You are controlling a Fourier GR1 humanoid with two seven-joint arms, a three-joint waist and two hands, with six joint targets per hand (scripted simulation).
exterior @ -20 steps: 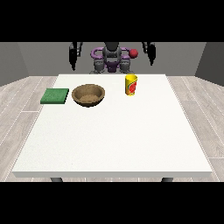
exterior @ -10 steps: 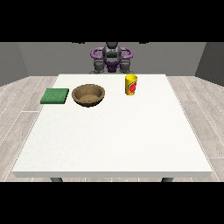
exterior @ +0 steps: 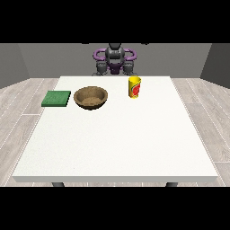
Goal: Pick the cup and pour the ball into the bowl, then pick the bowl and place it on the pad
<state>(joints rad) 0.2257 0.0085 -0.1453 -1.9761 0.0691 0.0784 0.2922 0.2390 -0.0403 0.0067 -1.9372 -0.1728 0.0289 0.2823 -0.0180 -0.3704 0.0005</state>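
Note:
A yellow cup (exterior: 134,86) with a red mark stands upright on the white table (exterior: 117,143), towards the far edge and right of the middle. No ball shows; the cup's inside is hidden. A brown wooden bowl (exterior: 90,97) sits left of the cup, and a flat green pad (exterior: 56,98) lies left of the bowl. The hand at the view's left (exterior: 99,69) and the hand at the view's right (exterior: 130,68) show only as small dark shapes at the view's top edge, mostly out of view. Both are well behind the cup and bowl and touch nothing.
The robot's torso (exterior: 115,58) with purple arm parts stands behind the far edge. The table's near half stretches wide and white towards the camera. Wooden flooring surrounds the table.
The hands have moved up from either side of the torso and are now mostly out of view. Cup, bowl and pad have not moved.

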